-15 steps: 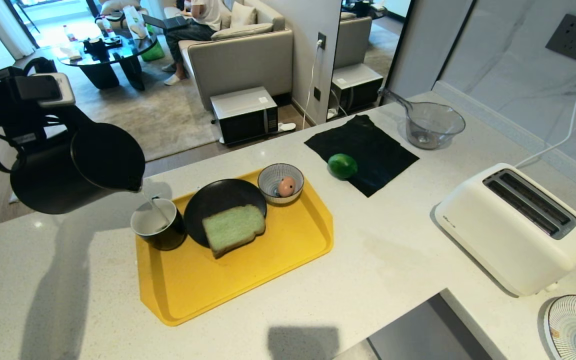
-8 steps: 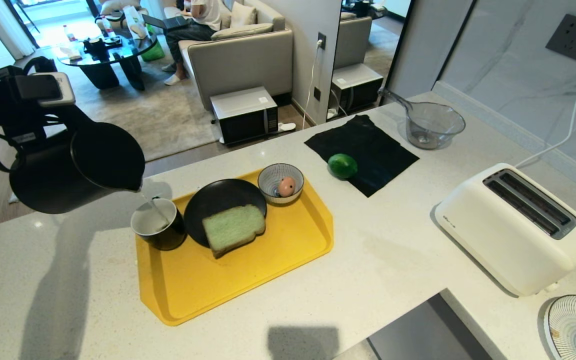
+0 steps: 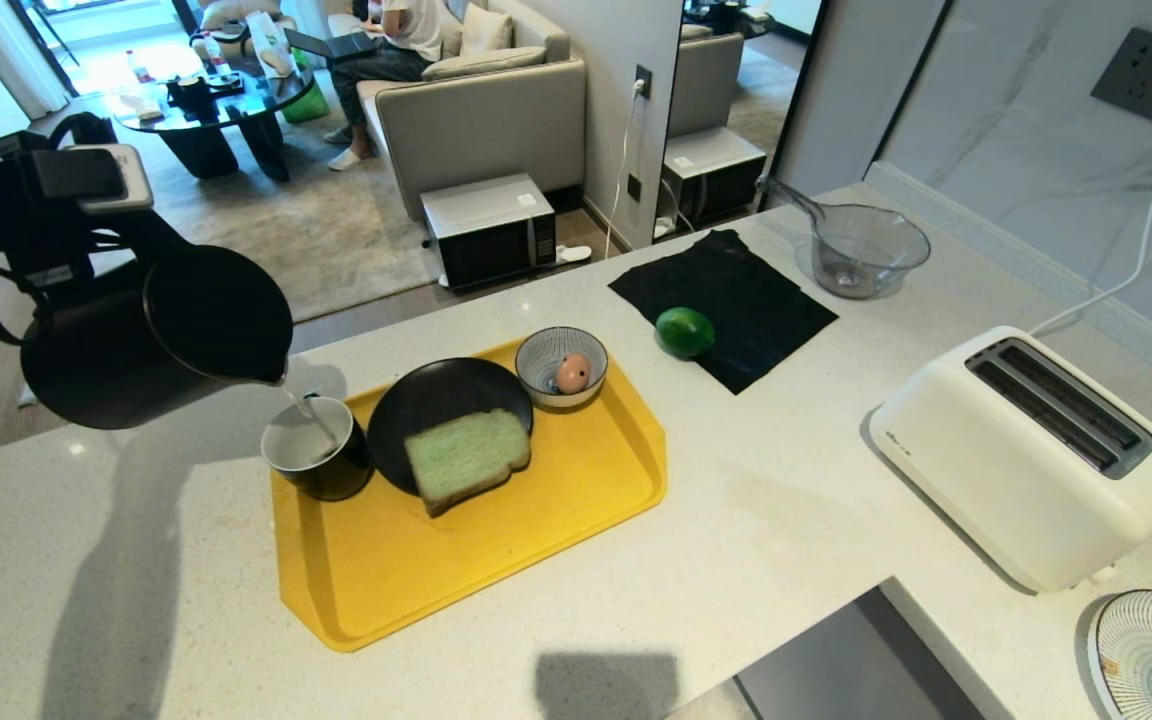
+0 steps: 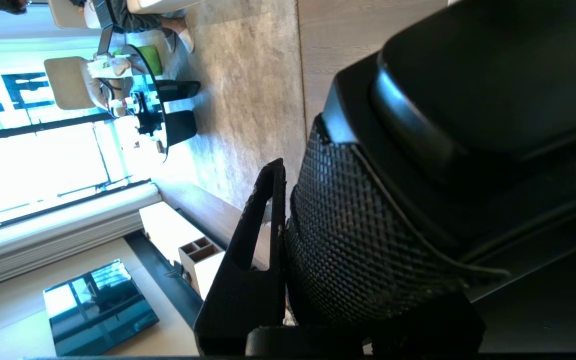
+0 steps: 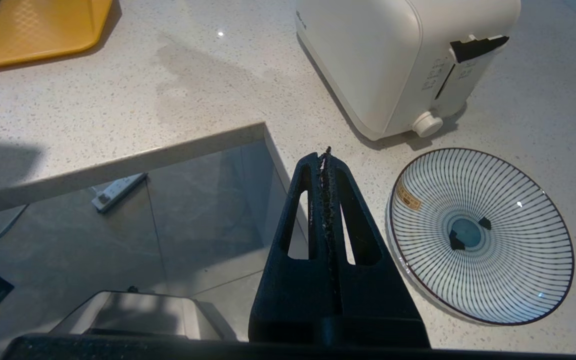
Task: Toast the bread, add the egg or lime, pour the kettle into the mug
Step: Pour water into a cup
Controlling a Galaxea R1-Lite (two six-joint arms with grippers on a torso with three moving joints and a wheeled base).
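Black kettle (image 3: 151, 340) tilted over mug (image 3: 316, 447)

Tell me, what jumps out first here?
The black kettle, tipped at far left in the left gripper, pours a thin stream into the mug on the yellow tray. Beside the mug, green bread lies on a black plate; a white toaster stands far right.
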